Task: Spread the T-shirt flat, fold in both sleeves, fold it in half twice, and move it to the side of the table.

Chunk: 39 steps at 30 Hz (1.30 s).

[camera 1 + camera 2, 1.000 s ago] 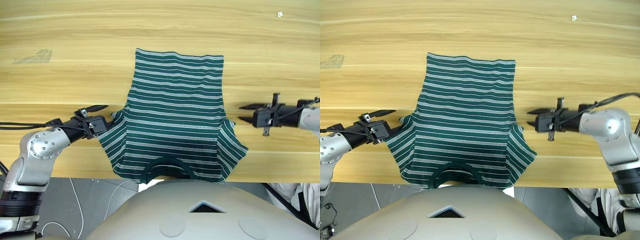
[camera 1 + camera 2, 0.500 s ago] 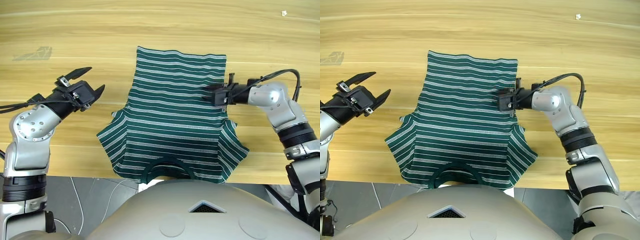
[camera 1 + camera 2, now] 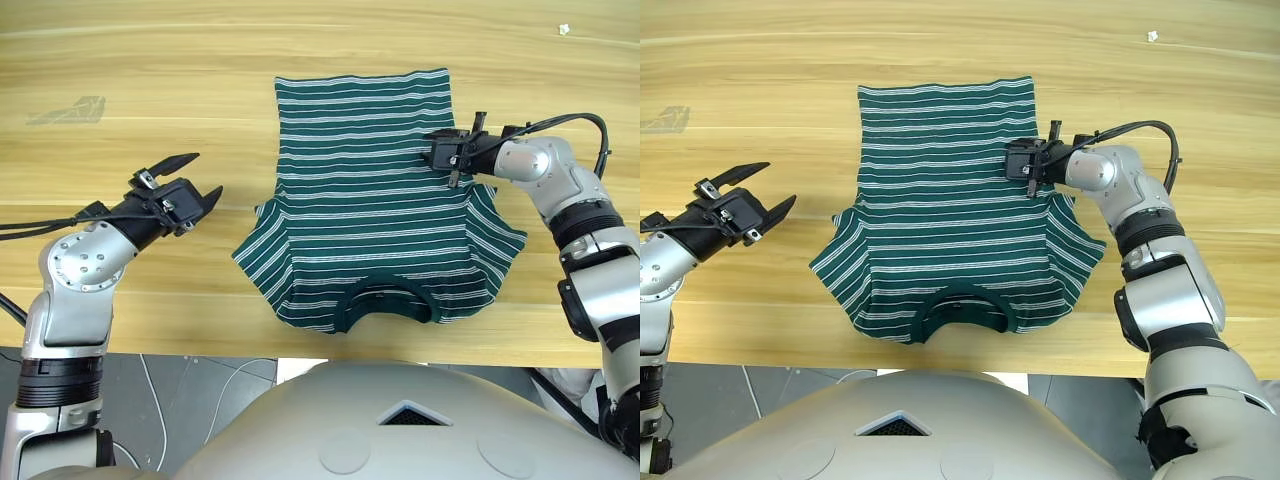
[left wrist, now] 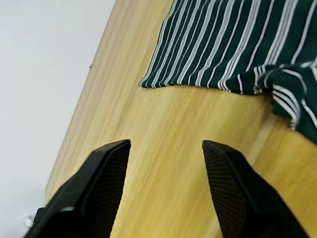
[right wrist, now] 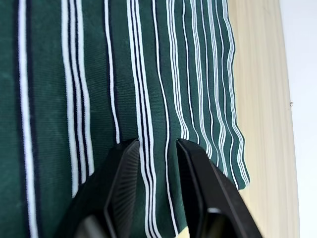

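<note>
Green-striped shirt (image 3: 375, 215) lies mid-frame on the table (image 3: 150, 60), sleeves (image 3: 262, 245) bunched. At centre right the right claw (image 3: 432, 150) is closed on its side edge; at centre left the left claw (image 3: 205, 175) gapes above bare table. Best draw each sleeve outward, low and evenly.

Silver-grey arms (image 3: 72, 300) with screw-ringed round joints (image 3: 85, 262), black cables (image 3: 578, 118), black pointed left hand (image 3: 205, 174) and right hand (image 3: 432, 150).
</note>
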Each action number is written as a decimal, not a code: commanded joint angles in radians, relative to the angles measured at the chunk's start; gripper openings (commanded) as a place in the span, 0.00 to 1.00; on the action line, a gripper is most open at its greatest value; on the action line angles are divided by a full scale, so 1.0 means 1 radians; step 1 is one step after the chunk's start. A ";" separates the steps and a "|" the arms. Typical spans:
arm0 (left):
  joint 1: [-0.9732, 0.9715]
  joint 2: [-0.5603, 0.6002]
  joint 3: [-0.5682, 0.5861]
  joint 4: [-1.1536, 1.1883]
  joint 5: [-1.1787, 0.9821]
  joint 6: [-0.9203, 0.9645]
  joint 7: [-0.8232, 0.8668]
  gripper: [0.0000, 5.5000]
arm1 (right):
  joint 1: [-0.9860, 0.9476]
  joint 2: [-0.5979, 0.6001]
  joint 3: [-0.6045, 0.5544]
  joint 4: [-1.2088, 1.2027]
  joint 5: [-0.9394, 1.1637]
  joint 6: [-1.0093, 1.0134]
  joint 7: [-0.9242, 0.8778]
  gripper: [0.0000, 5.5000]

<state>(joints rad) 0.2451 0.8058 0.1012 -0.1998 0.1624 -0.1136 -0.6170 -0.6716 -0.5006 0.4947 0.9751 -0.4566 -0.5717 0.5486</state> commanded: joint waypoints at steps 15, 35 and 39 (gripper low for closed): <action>0.034 -0.369 0.124 -0.281 -0.209 0.185 0.298 0.49 | 0.199 0.002 -0.405 -0.482 0.337 -0.049 -0.264 0.26; 0.560 -0.765 0.069 -0.327 -0.614 0.371 0.366 0.49 | 0.455 0.096 -0.688 -0.653 0.337 -0.054 -0.612 0.26; 0.567 -0.731 0.020 -0.310 -0.591 0.408 0.338 0.49 | 0.454 0.097 -0.682 -0.656 0.332 -0.047 -0.608 0.26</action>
<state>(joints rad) 0.8104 0.0531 0.1410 -0.5237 -0.4368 0.2738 -0.2659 -0.2169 -0.4042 -0.1887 0.3318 -0.1113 -0.6315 -0.0610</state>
